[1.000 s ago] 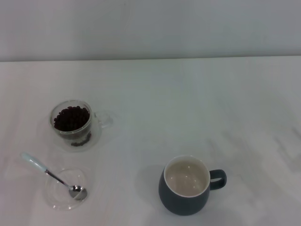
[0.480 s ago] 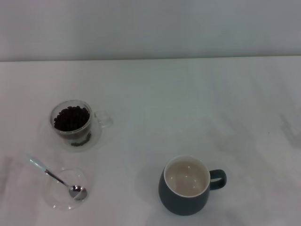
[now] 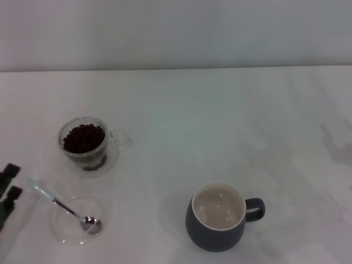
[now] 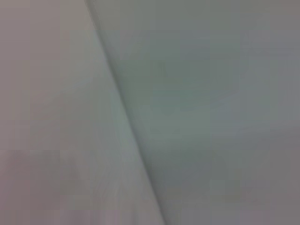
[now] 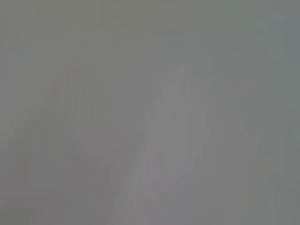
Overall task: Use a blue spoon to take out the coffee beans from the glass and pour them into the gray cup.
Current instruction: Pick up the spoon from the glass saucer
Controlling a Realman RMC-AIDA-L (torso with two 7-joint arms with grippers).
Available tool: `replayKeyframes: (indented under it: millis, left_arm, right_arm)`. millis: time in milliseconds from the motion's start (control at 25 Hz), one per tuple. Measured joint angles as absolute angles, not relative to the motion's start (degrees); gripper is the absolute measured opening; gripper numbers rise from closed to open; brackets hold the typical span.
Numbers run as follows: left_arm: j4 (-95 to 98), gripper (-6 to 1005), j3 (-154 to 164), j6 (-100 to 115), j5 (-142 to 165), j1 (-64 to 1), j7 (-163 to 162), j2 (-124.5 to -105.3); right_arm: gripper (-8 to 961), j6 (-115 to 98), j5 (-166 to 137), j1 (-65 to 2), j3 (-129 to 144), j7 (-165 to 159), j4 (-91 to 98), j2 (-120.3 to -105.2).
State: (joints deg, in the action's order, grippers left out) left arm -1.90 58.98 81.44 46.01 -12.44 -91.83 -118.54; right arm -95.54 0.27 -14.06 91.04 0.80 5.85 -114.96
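Note:
The glass [image 3: 88,144] stands at the left of the white table and holds the coffee beans [image 3: 83,137]; its clear handle points right. The blue spoon [image 3: 63,205] lies in front of it, its metal bowl resting in a shallow clear dish [image 3: 77,221] and its pale blue handle end pointing back-left. The gray cup [image 3: 218,215] stands at the front centre, cream inside, empty, handle to the right. My left gripper [image 3: 8,184] shows its two dark fingertips at the left edge, just left of the spoon's handle, apart and holding nothing. My right gripper is out of view.
The white table [image 3: 220,121] runs back to a pale wall. Both wrist views show only blank pale surface.
My left gripper's fingertips have come into view at the left edge beside the spoon's handle. The glass, spoon, dish and cup have not moved.

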Motion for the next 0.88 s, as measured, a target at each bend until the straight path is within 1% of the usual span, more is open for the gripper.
replayKeyframes:
  millis: [480, 880]
  left_arm:
    - [-0.8, 889, 63.0, 73.6, 48.2, -16.4, -97.4, -118.24]
    - [2.3, 881, 63.1, 74.2, 50.2, -15.5, -95.9, -118.36]
  right_arm:
    - [588, -95.9, 0.4, -14.0, 91.0, 1.3, 6.1, -114.95]
    - [589, -94.5, 0.5, -14.7, 90.2, 2.6, 6.1, -114.95]
